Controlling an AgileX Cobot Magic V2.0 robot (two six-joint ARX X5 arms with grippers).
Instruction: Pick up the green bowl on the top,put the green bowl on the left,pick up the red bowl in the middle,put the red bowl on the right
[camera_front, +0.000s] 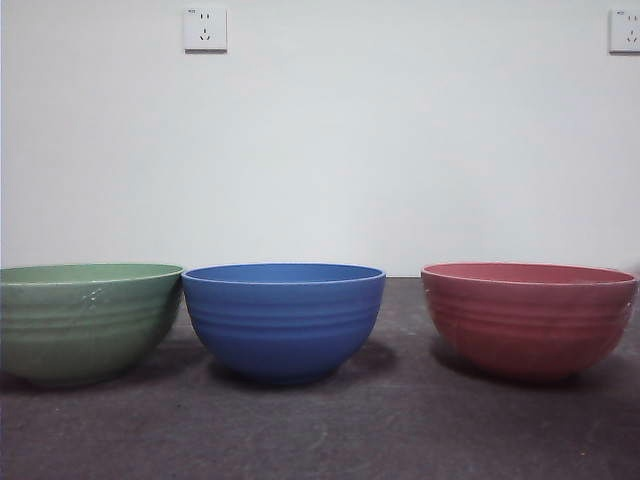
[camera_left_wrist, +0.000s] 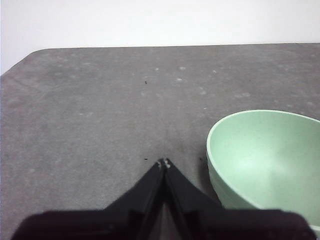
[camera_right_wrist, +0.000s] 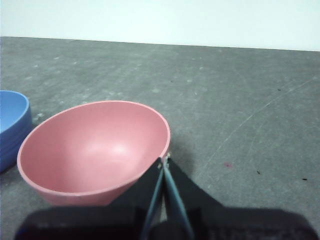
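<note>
Green bowl (camera_front: 85, 320): sitting on counter (camera_front: 330, 430), left of blue bowl (camera_front: 284, 318). Red bowl (camera_front: 528, 318): sitting right, apart. Left gripper (camera_left_wrist: 164, 163) and right gripper (camera_right_wrist: 164, 160): hovering beside their bowls, jaws pressed together, holding nothing.

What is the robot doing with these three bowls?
Right now nothing is being held. The ribbed sage-green bowl sits on the left, the ribbed blue bowl in the middle and the ribbed pinkish-red bowl on the right, all upright on the dark table. The left gripper is shut beside the green bowl, and the right gripper shut beside the red one.
</note>
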